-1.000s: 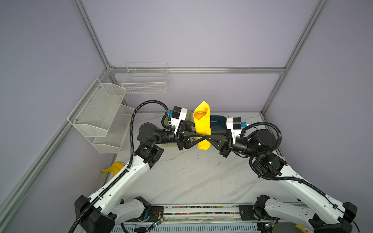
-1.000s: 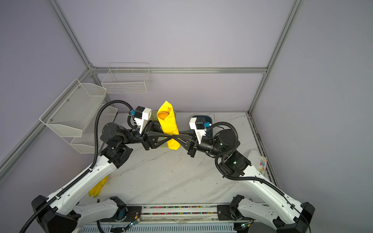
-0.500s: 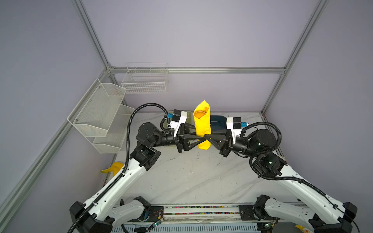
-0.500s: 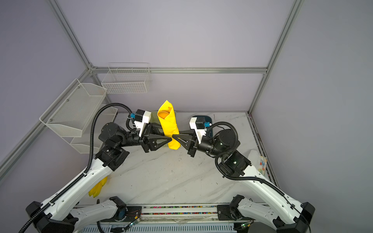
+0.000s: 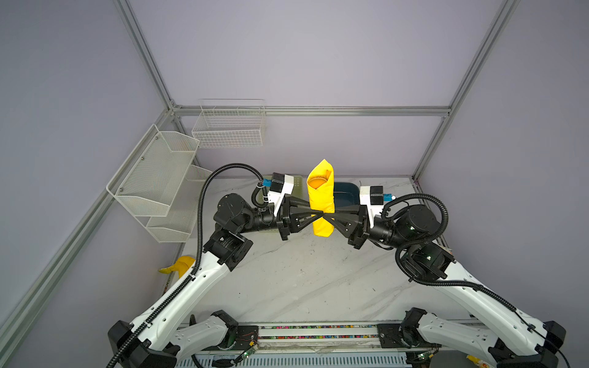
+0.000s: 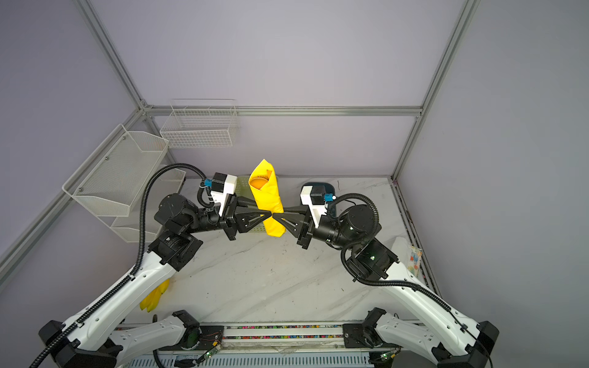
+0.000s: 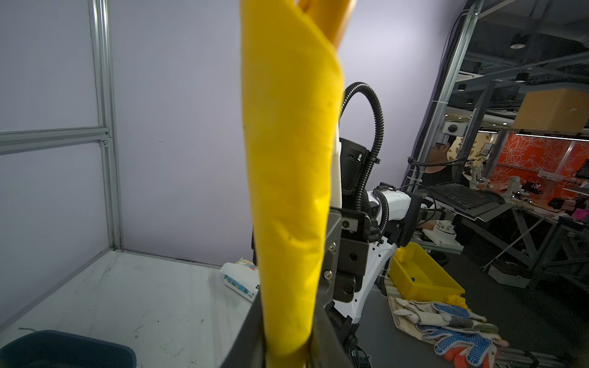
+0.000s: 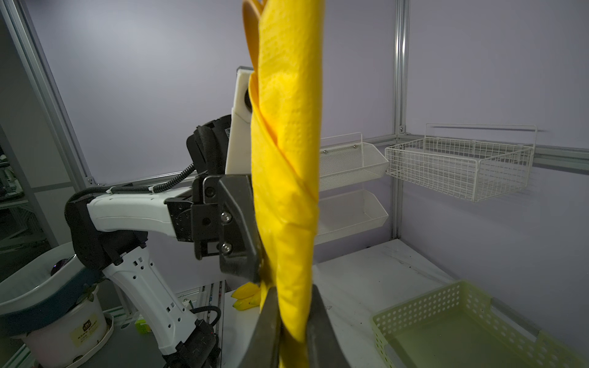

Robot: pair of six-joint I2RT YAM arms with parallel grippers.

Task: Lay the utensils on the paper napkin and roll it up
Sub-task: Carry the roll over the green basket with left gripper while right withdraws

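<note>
White marbled surface [image 5: 302,280], scuffed. Two-tier mesh shelf [image 5: 153,178] on left wall; wire basket [image 5: 229,127] hung on back wall. Pale green perforated basket [image 8: 462,325] and dark blue bin [image 5: 344,194] at the rear. Banana toy [image 6: 154,298] by left edge; printed packet [image 6: 412,258] at right edge.

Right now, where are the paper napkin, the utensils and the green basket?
paper napkin [image 5: 320,200], in a top view, upper middle of the roll.
utensils [image 5: 318,184], in a top view, orange end inside the roll's open top.
green basket [image 8: 420,306], right wrist view, its perforated wall.
</note>
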